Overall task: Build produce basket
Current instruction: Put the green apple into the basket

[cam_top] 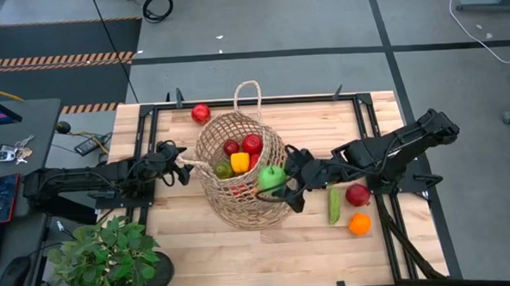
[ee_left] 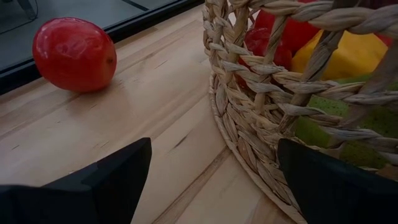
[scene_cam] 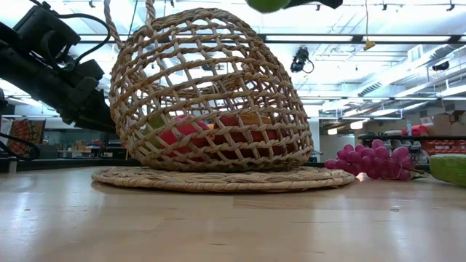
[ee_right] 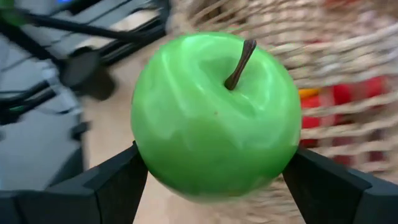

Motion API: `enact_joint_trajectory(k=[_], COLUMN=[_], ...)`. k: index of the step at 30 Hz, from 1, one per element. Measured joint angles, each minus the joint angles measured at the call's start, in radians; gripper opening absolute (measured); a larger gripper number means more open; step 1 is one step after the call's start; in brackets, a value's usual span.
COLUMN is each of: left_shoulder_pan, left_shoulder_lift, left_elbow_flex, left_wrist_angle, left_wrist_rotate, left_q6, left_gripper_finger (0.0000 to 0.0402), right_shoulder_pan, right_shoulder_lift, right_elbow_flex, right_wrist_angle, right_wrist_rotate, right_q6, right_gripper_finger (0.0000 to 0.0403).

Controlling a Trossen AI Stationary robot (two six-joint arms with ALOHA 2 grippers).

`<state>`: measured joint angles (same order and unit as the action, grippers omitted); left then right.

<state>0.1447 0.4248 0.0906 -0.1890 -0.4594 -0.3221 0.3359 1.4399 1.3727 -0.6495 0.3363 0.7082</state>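
Note:
The tan wicker basket [cam_top: 239,165] lies tilted at the table's middle on a woven mat [scene_cam: 218,178]. It holds red, yellow and green produce [cam_top: 241,155]. A green apple [cam_top: 272,177] hangs above the basket's right side, with my right gripper [cam_top: 280,183] shut on it. In the low view the apple [scene_cam: 268,4] shows only at the top edge. My left gripper [ee_left: 211,180] stands open low at the basket's left wall [ee_left: 249,124], with the wall's foot between its fingers. My right gripper pinches the green apple between its two fingers, one on each opposite side [ee_right: 146,155], with the brown stem [ee_right: 239,62] turned toward the wrist. The fingers [ee_right: 112,186] come slanting down from the table's right. The apple is lifted clear, over the basket. My left gripper: whether a finger touches the basket's wall, I cannot tell.
A red fruit [cam_top: 201,113] lies near the far edge. A green cucumber [cam_top: 334,204], a red apple [cam_top: 357,194] and an orange [cam_top: 359,224] lie at the right. Purple grapes [scene_cam: 371,161] sit to the right of the basket. A potted plant [cam_top: 105,257] stands at the near left corner.

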Motion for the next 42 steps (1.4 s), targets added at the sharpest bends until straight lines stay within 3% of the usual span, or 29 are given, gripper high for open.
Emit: enact_joint_trajectory(k=[5, 18, 34, 38, 42], left_shoulder_pan=[0.000, 0.000, 0.000, 0.000, 0.000], left_shoulder_lift=[0.000, 0.000, 0.000, 0.000, 0.000], left_elbow_flex=[0.000, 0.000, 0.000, 0.000, 0.000], left_wrist_angle=[0.000, 0.000, 0.000, 0.000, 0.000], left_wrist_rotate=[0.000, 0.000, 0.000, 0.000, 0.000], left_q6=[0.000, 0.000, 0.000, 0.000, 0.000], left_gripper_finger=[0.0357, 0.0357, 0.0357, 0.0357, 0.0357], right_shoulder_pan=[0.000, -0.003, -0.183, -0.207, -0.218], right_shoulder_lift=[0.000, -0.001, -0.001, 0.035, 0.134], right_elbow_flex=[0.000, 0.000, 0.000, 0.012, 0.106], right_wrist_angle=[0.043, 0.237, 0.310, 0.334, 0.316], right_wrist_rotate=[-0.064, -0.077, -0.130, -0.148, -0.154], right_q6=[-0.003, -0.184, -0.295, -0.312, -0.358], right_gripper_finger=[0.0349, 0.0349, 0.0349, 0.0349, 0.0349])
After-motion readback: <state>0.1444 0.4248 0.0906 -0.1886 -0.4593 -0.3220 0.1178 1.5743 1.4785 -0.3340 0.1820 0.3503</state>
